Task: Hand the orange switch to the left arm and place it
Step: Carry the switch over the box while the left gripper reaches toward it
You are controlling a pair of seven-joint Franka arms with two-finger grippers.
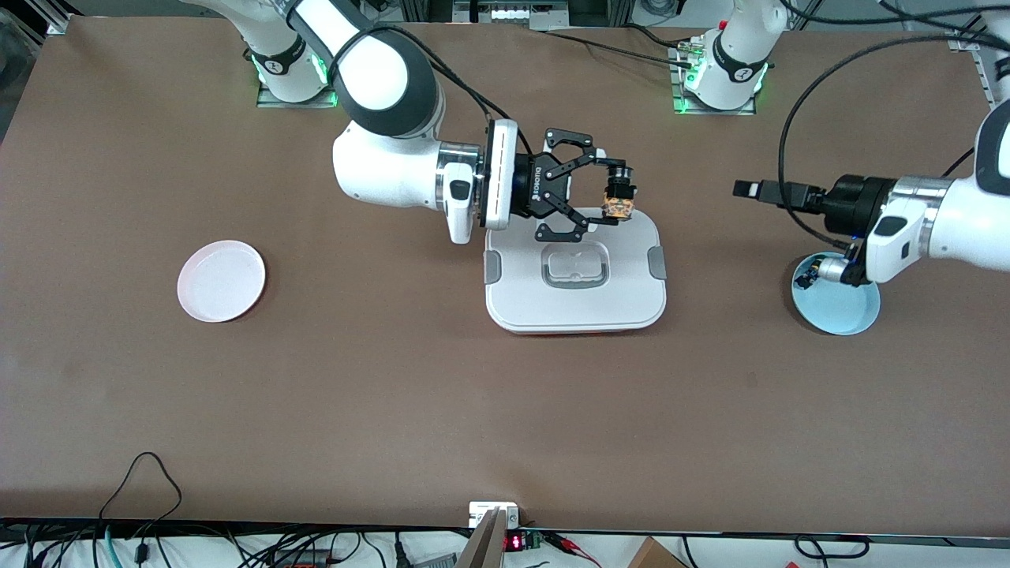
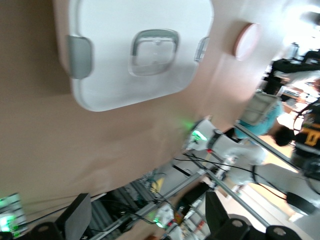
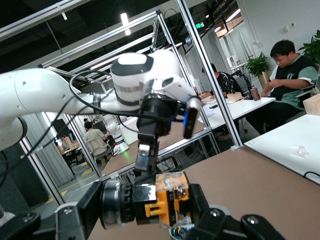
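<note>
The right arm (image 1: 379, 158) enters from the upper left of the front view and stretches level toward the frame's centre — its forearm horizontal. The right gripper (image 1: 619, 199) sits just above centre, fingers clamped on the orange switch (image 1: 618, 207). The left arm (image 1: 939, 221) comes in from the right edge, also level. The left gripper (image 1: 746, 189) points toward centre, well apart from the right one — fingers spread in its wrist view.

Matt brown table (image 1: 316, 410), smooth. Box (image 1: 576, 304): glossy white plastic, matt grey clips, clear handle recess. Orange switch (image 1: 618, 199): black and orange plastic with silvery metal collar. Both arms (image 1: 379, 166): glossy white shells, black joints. Pink plate (image 1: 221, 281) and blue plate (image 1: 840, 312): smooth plastic look.
</note>
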